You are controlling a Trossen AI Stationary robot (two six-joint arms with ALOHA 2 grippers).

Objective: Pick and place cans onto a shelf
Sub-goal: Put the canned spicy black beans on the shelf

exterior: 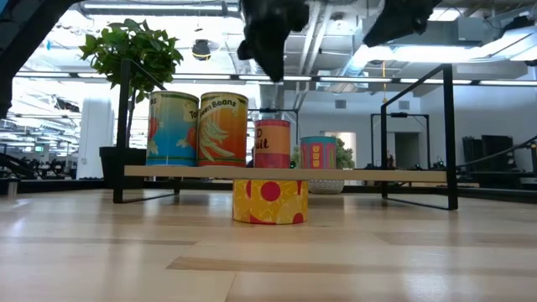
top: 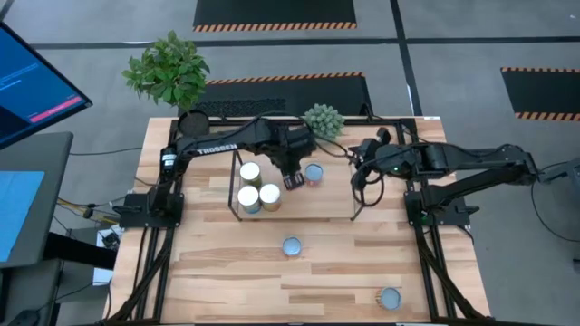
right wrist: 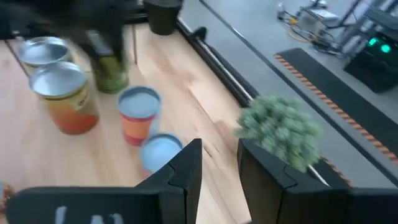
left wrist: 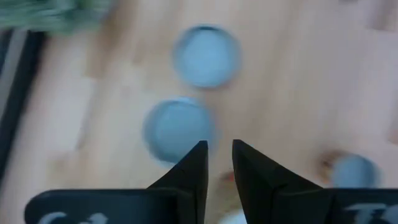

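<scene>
The shelf (top: 335, 195) (exterior: 369, 174) stands mid-table and bears several cans upright on their bases: a cluster at its left end (top: 250, 186), a red can (exterior: 272, 143) and a short one (top: 314, 172) (exterior: 318, 153). My left gripper (top: 293, 179) (left wrist: 217, 152) hovers above the red can's top (left wrist: 179, 129), pointing steeply down. Its fingers are a little apart with nothing between them. My right gripper (top: 362, 154) (right wrist: 219, 162) moves, partly open, in the air near the shelf's right end. Two cans stand on the table (top: 291, 246) (top: 390, 297).
A small green succulent (top: 323, 119) (right wrist: 278, 132) sits at the far edge behind the shelf. A leafy plant in a black pot (top: 169, 72) is at the far left corner. Black wire frames (exterior: 417, 138) rise at the shelf's ends. Bare wood lies on the near half.
</scene>
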